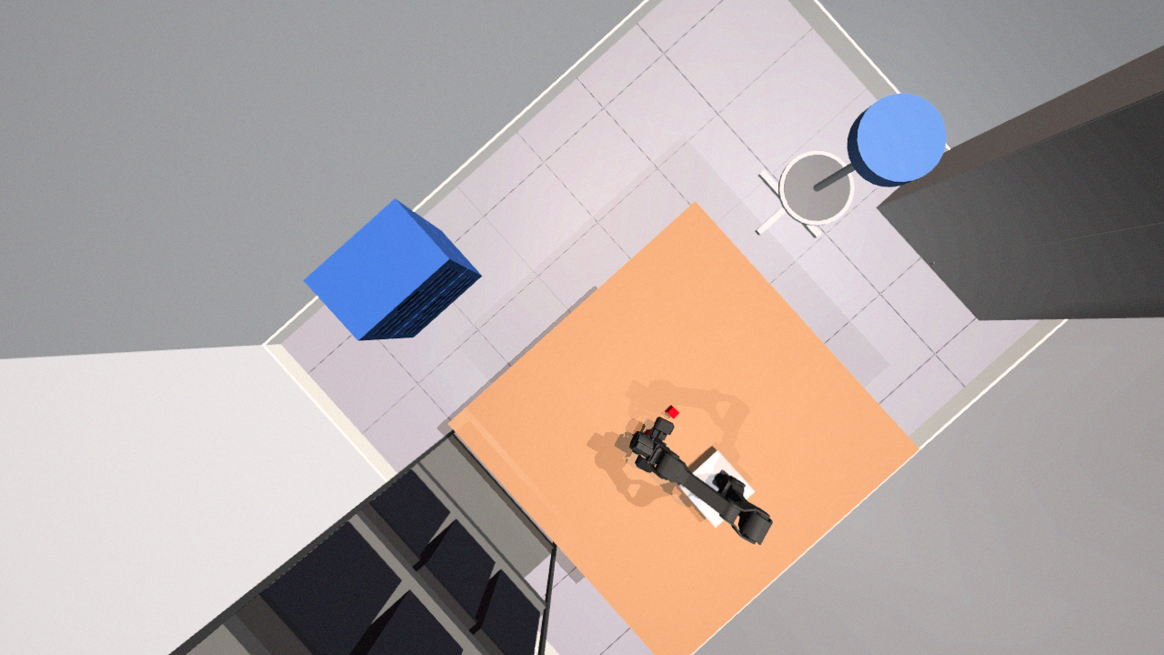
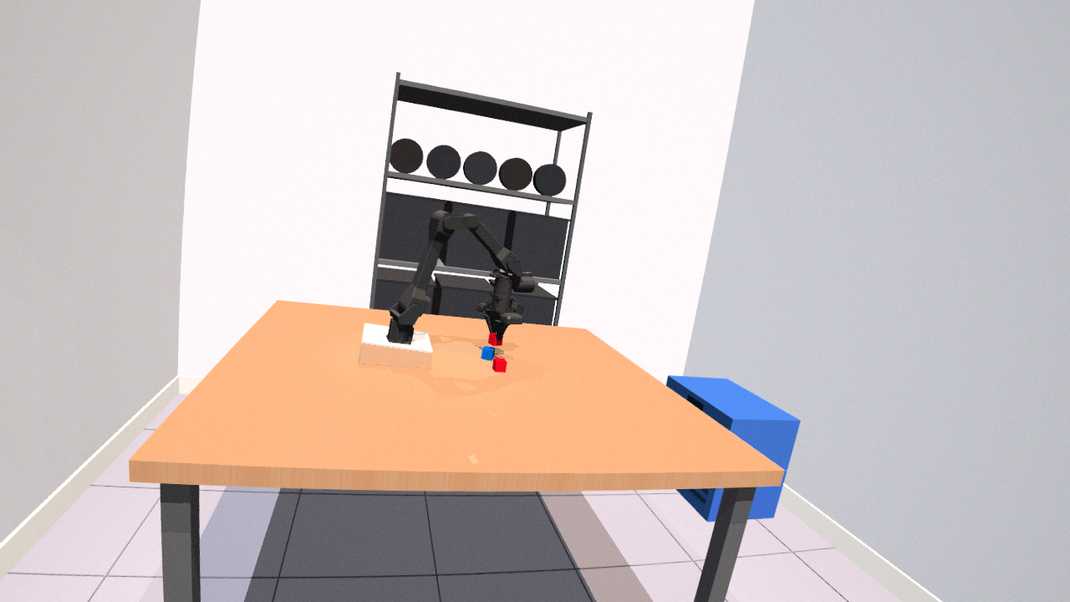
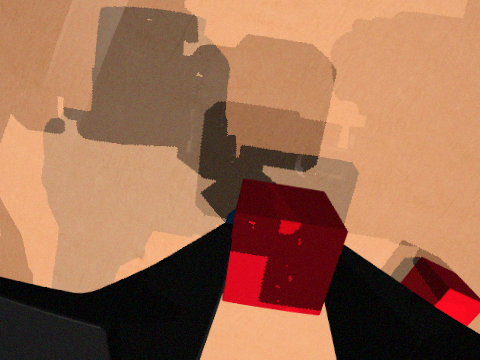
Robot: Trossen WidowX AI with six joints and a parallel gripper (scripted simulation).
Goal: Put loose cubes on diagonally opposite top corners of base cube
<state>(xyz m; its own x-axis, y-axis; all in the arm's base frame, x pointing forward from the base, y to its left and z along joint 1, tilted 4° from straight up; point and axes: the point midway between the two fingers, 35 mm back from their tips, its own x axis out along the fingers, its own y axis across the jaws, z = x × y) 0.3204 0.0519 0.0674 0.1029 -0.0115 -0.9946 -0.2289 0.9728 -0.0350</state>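
Red on every face, the held cube point(image 3: 286, 248) sits clamped between our gripper's point(image 3: 280, 287) two black fingers, which press its left and right sides in the wrist view. We carry it off the orange table point(image 2: 374, 426), above the blue base cube point(image 2: 486, 352), which we take as our landmark. In the exterior view the held cube point(image 2: 492, 339) hangs just above the base cube, close to it; we cannot tell whether the two touch. In the wrist view only a sliver of blue shows at the held cube's upper left edge, the rest of the base cube being hidden behind it.

Just beside the base cube, on the side nearer the exterior camera and a little to its right, the second red cube point(image 2: 499, 364) rests on the table. We see the same cube point(image 3: 443, 290) at the right edge of the wrist view, tilted to the frame, and from the top view point(image 1: 672, 412) just beyond the gripper head point(image 1: 651, 436).

Left of the base cube in the exterior view stands the white mount point(image 2: 396, 350) that carries our arm point(image 2: 449, 239), which rises, bends at the elbow and points the gripper point(image 2: 495, 333) straight down. Overlapping grey shadows fall across the table around the base cube.
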